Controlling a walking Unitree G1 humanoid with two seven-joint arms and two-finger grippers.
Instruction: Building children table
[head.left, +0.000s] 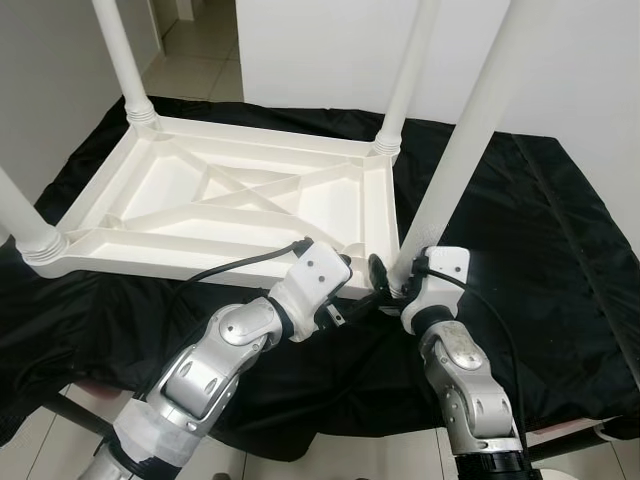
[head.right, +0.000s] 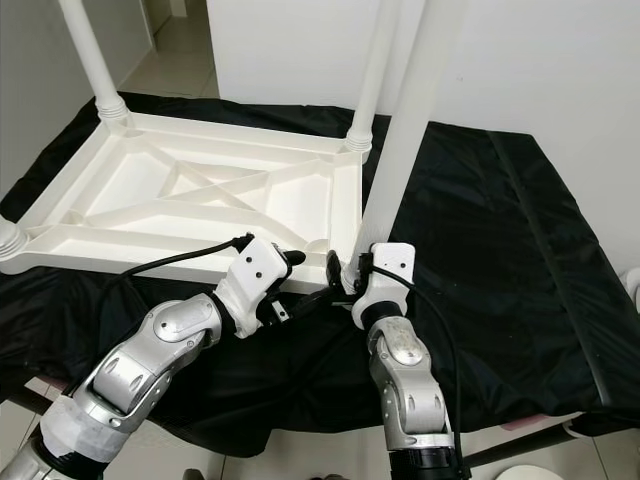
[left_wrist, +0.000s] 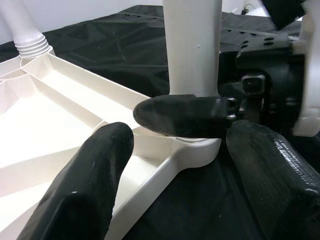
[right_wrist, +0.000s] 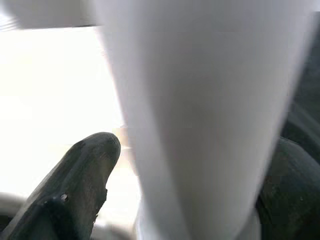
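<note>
A white plastic children's table (head.left: 200, 262) lies upside down on a black cloth. Legs stand up from its far left (head.left: 120, 55), far right (head.left: 405, 80) and near left (head.left: 25, 225) corners. A fourth leg (head.left: 470, 130) stands tilted at the near right corner. My right gripper (head.left: 395, 280) is open around the base of that leg; in the right wrist view the leg (right_wrist: 200, 100) sits between the black fingers (right_wrist: 80, 185). My left gripper (head.left: 345, 292) is open just left of it, its fingers (left_wrist: 90, 180) spread on either side of the table's corner (left_wrist: 190, 155).
The black cloth (head.left: 540, 250) covers the work surface and hangs over its front edge. A white wall (head.left: 330, 50) stands behind, with tiled floor (head.left: 200, 50) at the back left. A black cable (head.left: 240, 262) runs along my left arm.
</note>
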